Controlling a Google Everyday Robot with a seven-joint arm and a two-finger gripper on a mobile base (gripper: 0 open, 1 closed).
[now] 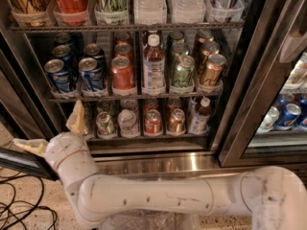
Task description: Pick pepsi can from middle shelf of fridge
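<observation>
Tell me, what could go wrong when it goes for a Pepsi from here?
1. The gripper sits open, low and to the left, below the middle shelf. As it rises, a finger might catch the shelf's front edge.
2. The pepsi cans stand tightly packed beside a red can. The fingers may not fit between them and could topple a neighbour.
</observation>
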